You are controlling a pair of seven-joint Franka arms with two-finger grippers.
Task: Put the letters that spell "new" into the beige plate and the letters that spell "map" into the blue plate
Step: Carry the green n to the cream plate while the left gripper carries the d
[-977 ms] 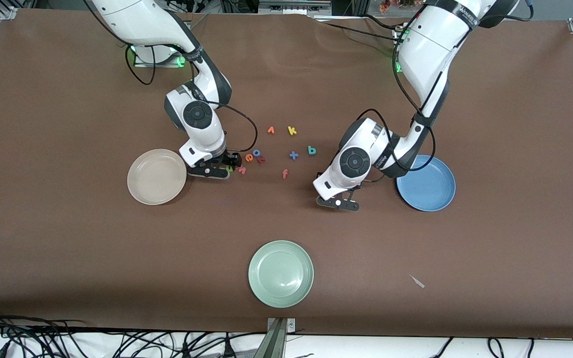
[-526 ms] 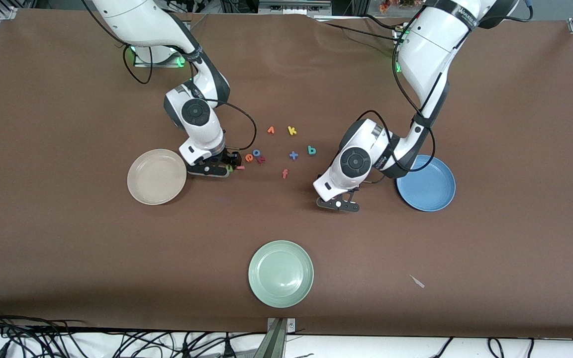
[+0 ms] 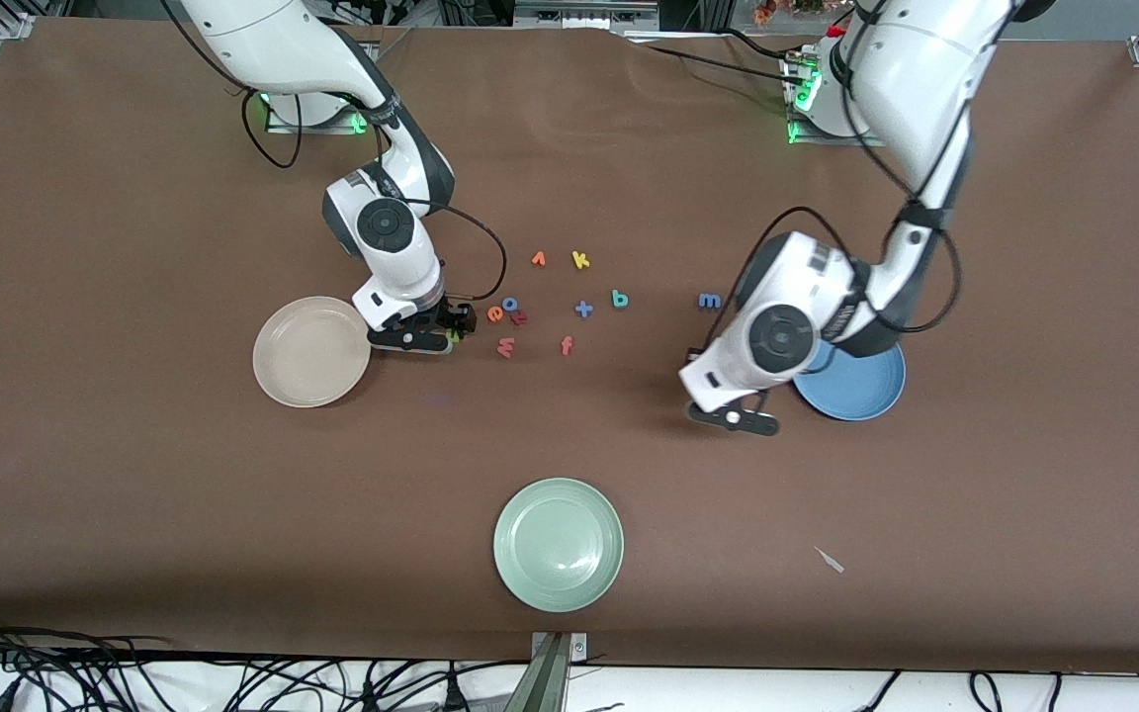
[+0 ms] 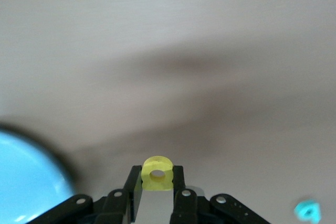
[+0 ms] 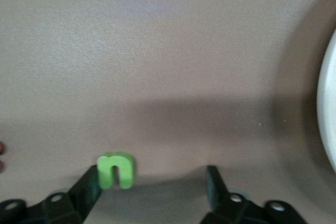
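Note:
My left gripper (image 4: pixel 157 176) is shut on the yellow a (image 4: pixel 157 171) and hangs over the table beside the blue plate (image 3: pixel 861 391), whose rim my left arm partly hides. The blue m (image 3: pixel 709 301) and the teal p (image 3: pixel 619 299) lie on the table. My right gripper (image 5: pixel 152 181) stands open at table level next to the beige plate (image 3: pixel 307 356), with the green n (image 5: pixel 116 170) against one finger. Beside it toward the left arm's end lie the orange e (image 3: pixel 495 314) and the red-pink w (image 3: pixel 505 347).
A blue o (image 3: pixel 510 304), an orange f (image 3: pixel 567 345), a blue plus (image 3: pixel 584 310), a yellow k (image 3: pixel 580 260) and a small orange piece (image 3: pixel 538 259) lie mid-table. A pale green plate (image 3: pixel 558 544) sits near the front edge.
My left gripper shut on the yellow a and swung toward the blue plate, uncovering the blue m. My right gripper's jaws narrowed slightly round the n; the w shifted toward the left arm's end.

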